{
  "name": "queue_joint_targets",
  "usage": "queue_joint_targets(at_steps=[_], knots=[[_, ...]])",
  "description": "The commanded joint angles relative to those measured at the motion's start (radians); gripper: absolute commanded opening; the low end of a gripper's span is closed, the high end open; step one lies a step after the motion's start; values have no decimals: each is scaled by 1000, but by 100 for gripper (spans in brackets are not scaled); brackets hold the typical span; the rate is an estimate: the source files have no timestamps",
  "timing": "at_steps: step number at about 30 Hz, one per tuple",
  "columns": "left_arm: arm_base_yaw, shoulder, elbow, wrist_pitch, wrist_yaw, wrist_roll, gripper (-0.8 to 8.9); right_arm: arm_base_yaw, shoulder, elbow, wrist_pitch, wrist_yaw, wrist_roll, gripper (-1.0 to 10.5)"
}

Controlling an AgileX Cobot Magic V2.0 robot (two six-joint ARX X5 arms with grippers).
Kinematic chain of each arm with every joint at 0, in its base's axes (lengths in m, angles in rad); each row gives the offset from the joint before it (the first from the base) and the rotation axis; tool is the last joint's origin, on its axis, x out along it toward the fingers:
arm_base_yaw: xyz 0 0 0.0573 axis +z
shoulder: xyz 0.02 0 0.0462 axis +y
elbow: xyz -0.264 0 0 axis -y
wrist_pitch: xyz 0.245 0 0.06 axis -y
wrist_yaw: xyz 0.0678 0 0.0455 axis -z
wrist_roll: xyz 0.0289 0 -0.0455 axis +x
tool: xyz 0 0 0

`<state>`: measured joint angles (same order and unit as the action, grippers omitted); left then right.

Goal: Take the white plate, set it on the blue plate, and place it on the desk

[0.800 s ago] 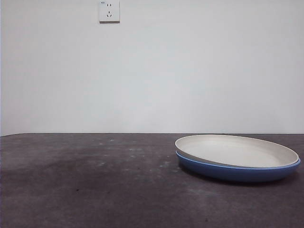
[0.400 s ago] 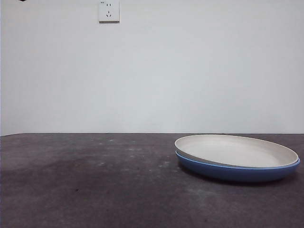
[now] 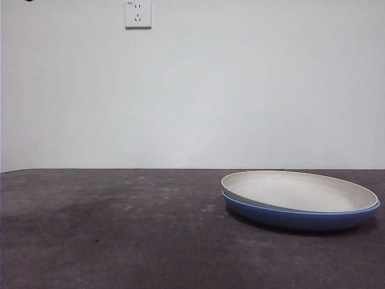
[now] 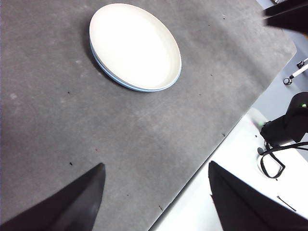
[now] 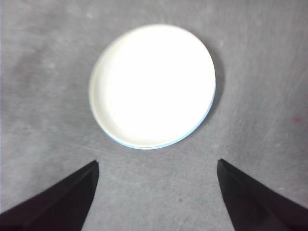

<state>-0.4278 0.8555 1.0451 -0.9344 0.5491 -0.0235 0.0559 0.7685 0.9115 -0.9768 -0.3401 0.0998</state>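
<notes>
The white plate (image 3: 299,191) lies inside the blue plate (image 3: 298,218) on the desk (image 3: 120,235), at the right of the front view. Only a thin blue edge shows under the white plate (image 4: 134,45) in the left wrist view and under the white plate (image 5: 153,85) in the right wrist view. My right gripper (image 5: 155,192) hangs high above the stack, open and empty. Off to one side and far from the plates, my left gripper (image 4: 156,192) is also open and empty, near the desk's edge.
A wall socket (image 3: 138,14) sits high on the white wall. A black tip (image 3: 27,0) shows at the top left corner. Beyond the desk's edge lie a white surface with black cables (image 4: 272,163) and a dark device (image 4: 288,127).
None between the last two frames; compared with one second ago, a black arm tip has appeared at the top left corner. The plates have not moved.
</notes>
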Motion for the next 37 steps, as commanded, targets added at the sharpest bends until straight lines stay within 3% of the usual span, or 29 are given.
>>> queue_joint_targets(at_steps=[1, 16, 26, 37], knots=[[-5, 5, 8, 13, 5, 13, 343, 0, 68, -66, 111, 0, 65, 392], [-5, 5, 8, 12, 5, 13, 343, -2, 550, -135, 494, 1, 126, 370], [-5, 5, 8, 7, 5, 11, 343, -1, 732, -135, 635, 0, 136, 296], [-5, 5, 8, 6, 5, 4, 343, -2, 762, -135, 690, 10, 156, 10]])
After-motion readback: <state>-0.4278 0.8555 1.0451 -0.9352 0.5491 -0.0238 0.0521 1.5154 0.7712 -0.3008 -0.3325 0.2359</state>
